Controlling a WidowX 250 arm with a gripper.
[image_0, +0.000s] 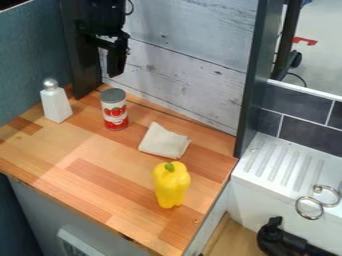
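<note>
From where I'm standing, the wooden counter (87, 182) is spreading out beneath the can (115, 111); the black gripper (116, 70) is hanging above and behind the can, nearest to it, and I can't tell whether it's clenched or released; the yellow pepper (172, 186) is standing in front of the can, off to its right; the pale cloth (163, 141) is lying closer on that side, crumpled; the can itself is standing upright toward the counter's back; the white shaker (56, 105) is standing left of the can.
</note>
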